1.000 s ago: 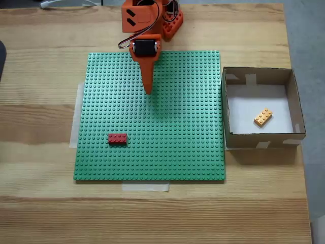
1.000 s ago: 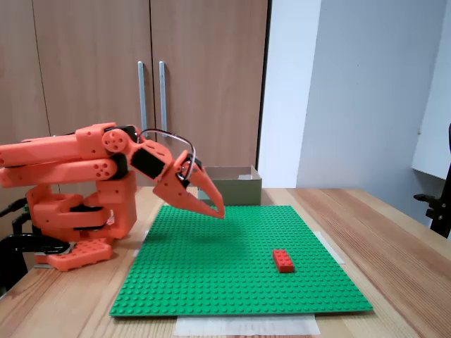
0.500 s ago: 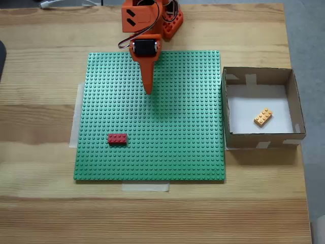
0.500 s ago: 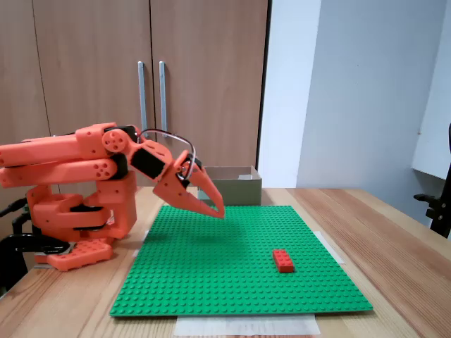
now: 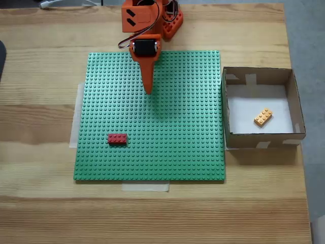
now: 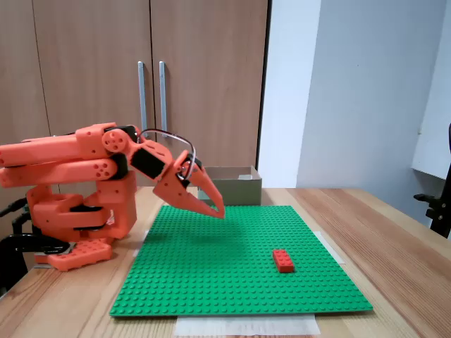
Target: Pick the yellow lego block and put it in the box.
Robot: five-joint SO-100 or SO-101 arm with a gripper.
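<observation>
The yellow lego block (image 5: 263, 117) lies on the white floor of the box (image 5: 296, 103), its long axis slanted, well to the right of the pincer (image 5: 148, 90) in the top-down fixed view. The pincer hangs closed and empty above the green baseplate (image 5: 177, 142), where a red brick still lies.

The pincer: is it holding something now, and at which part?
Nothing is held. The pincer is shut and empty above the green baseplate; the yellow lego block lies in the box.

Orange end effector (image 6: 217, 209) closed above green baseplate (image 6: 232, 271), red brick (image 6: 283, 260), box (image 6: 232, 184) behind
</observation>
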